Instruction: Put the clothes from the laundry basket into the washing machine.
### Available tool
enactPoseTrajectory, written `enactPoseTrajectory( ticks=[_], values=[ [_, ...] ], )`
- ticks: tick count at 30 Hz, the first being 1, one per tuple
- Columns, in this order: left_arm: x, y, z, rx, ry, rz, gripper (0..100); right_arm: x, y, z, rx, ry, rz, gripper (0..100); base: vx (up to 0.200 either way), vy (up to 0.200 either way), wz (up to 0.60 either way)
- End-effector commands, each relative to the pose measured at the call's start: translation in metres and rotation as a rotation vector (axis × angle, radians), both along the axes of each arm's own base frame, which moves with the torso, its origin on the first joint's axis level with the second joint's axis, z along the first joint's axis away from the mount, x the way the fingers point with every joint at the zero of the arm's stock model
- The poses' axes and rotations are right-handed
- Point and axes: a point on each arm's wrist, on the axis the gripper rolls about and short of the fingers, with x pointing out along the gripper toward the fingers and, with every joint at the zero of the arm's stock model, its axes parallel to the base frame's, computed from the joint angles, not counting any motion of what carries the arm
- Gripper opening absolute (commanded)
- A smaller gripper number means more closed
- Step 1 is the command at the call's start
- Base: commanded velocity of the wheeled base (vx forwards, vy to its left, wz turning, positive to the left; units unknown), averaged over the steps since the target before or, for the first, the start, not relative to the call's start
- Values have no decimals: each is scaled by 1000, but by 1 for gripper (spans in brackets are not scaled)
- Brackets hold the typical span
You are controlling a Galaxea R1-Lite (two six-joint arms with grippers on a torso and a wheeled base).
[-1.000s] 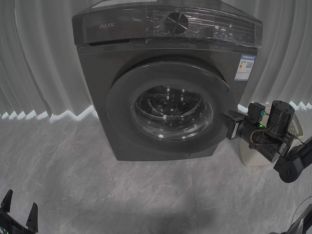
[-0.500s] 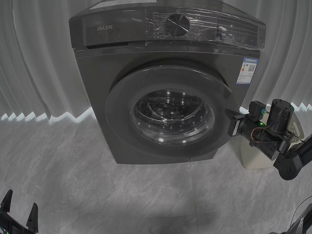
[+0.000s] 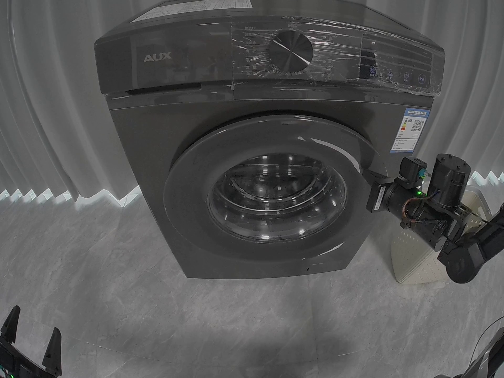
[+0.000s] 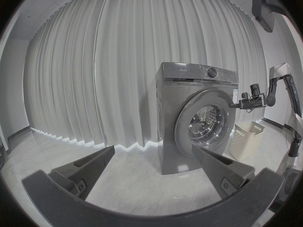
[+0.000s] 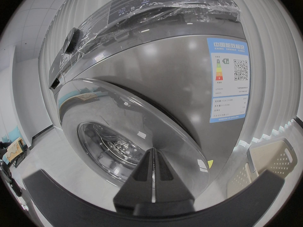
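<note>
The grey front-loading washing machine (image 3: 262,132) filled the centre of the head view, standing on a pale marble-patterned floor (image 3: 157,300) before white pleated curtains (image 3: 47,90). Its round glass door (image 3: 268,195) looked shut against the front. At the right of the frame the right gripper (image 3: 368,174) was at the door's right-hand rim, level with the glass; in its wrist view the two fingers of this gripper (image 5: 153,155) were pressed flat together with nothing between them, the tip over the door's edge, though contact could not be judged. Just below and behind that arm stood the cream laundry basket (image 3: 415,261), on the floor right beside the machine's lower right corner; its contents could not be made out. In the lower left corner the left gripper (image 3: 31,337) hung low with fingers spread wide, holding nothing.
</note>
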Motion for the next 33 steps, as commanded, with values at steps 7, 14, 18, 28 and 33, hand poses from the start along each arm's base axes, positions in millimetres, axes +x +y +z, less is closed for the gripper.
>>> enactPoseTrajectory(
  ticks=[7,14,18,28,33],
  values=[
    [0,0,-5,0,1,0,100,1,0,2,4,-10,-4,0,0,0,0],
    [0,0,-5,-16,1,-1,100,0,0,2,4,-10,-2,0,143,0,0],
    [0,0,-5,-17,1,-1,100,0,0,3,5,-11,-2,0,50,0,0],
    [0,0,-5,-17,1,-1,100,-3,-1,4,4,-14,-1,0,0,0,0],
    [0,0,-5,-19,1,-1,100,-20,-3,4,-7,-7,16,0,0,0,0]
  ],
)
